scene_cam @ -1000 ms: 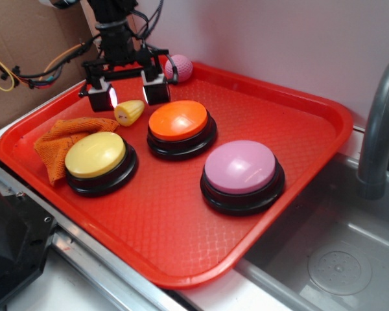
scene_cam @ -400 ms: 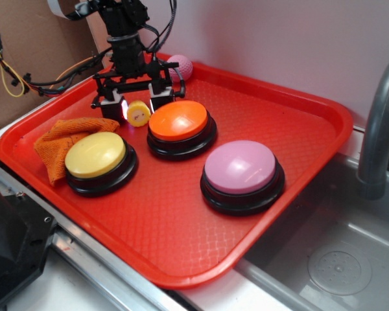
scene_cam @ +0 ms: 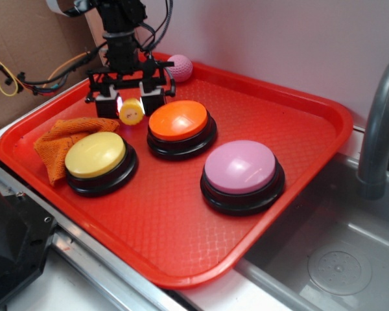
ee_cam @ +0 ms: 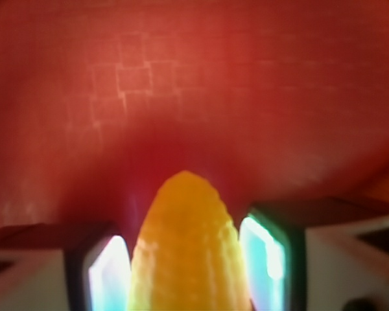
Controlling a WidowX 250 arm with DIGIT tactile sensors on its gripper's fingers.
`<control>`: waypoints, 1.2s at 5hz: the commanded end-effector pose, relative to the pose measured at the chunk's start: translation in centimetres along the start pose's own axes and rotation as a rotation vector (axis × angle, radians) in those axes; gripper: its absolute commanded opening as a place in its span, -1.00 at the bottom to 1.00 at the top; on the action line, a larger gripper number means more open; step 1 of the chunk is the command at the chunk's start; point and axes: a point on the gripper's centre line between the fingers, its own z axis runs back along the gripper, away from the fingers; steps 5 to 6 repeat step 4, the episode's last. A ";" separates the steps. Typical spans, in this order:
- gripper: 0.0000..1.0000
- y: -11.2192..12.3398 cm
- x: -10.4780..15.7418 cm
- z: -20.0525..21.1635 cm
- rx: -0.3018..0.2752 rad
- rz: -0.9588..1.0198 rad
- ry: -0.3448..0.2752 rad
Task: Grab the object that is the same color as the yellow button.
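While the big red plastic tray [scene_cam: 292, 123] with its textured floor carries everything, we work down from it to the three large round push buttons on black bases: the pink-topped button [scene_cam: 241, 167] towards the right edge, the orange-topped button [scene_cam: 179, 121] near the middle, and the pale yellow domed button [scene_cam: 96, 155] by the left edge, which sets our colour. Behind that yellow button a crumpled orange cloth [scene_cam: 57, 139] lies against the left rim, and a pink dimpled ball [scene_cam: 179, 67] sits in the far corner. Our black gripper [scene_cam: 131, 105] stands between cloth and orange button, towards the tray's far-left edge, and the small yellow plastic toy corn cob piece [scene_cam: 131, 111] is between its two pads, flat cut end facing the exterior camera. From the wrist view the pads flank the cob [ee_cam: 189, 249] closely on both sides, jaws narrowed around it; whether they press it firmly or whether it is off the tray floor, we cannot tell. We judge the piece light, hollow and stiff, so little force is needed, but its bumpy tapered body may squirt out towards the narrow tip if pinched there. Holding it across the thicker part near the cut end, where the sides run more nearly parallel, looks safest to us.
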 end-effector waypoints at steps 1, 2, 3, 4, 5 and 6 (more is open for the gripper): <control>-1.00 0.7 -1.3 7.3 -0.023 -0.118 -0.114; -1.00 1.6 -3.2 9.8 -0.057 -0.166 -0.181; -1.00 2.3 -4.1 10.5 -0.104 -0.177 -0.226; -1.00 2.4 -3.8 10.2 -0.077 -0.164 -0.169; -1.00 2.4 -3.8 10.2 -0.077 -0.164 -0.169; -1.00 2.4 -3.8 10.2 -0.077 -0.164 -0.169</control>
